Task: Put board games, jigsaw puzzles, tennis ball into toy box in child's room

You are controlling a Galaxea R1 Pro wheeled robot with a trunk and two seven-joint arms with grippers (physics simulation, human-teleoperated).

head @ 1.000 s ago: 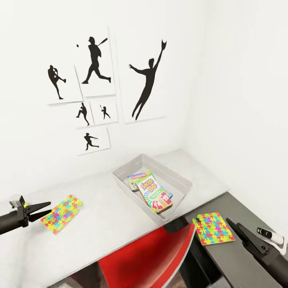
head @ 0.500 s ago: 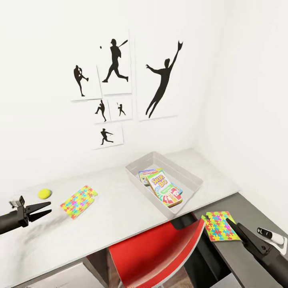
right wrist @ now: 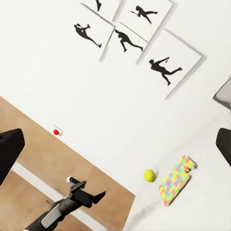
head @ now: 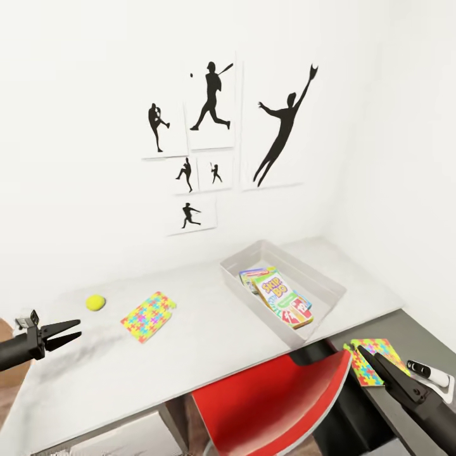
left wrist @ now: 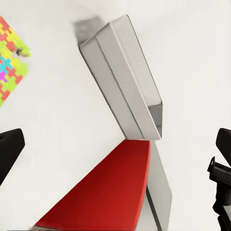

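on the table point(head: 209, 342), ball point(head: 95, 302) left of puzzle point(head: 148, 316); toy box point(head: 283, 297) right, holding game boxes point(head: 282, 296).

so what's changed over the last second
Only the camera moved: the head view swung left, sliding everything rightward in frame and bringing the ball into sight. Nothing was grabbed or released. The left claw is open and empty; the puzzles and the bin holding the games sit unchanged.

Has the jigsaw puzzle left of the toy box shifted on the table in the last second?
No. The jigsaw puzzle keeps its place relative to the toy box and wall pictures; everything slid right together, so the camera turned.
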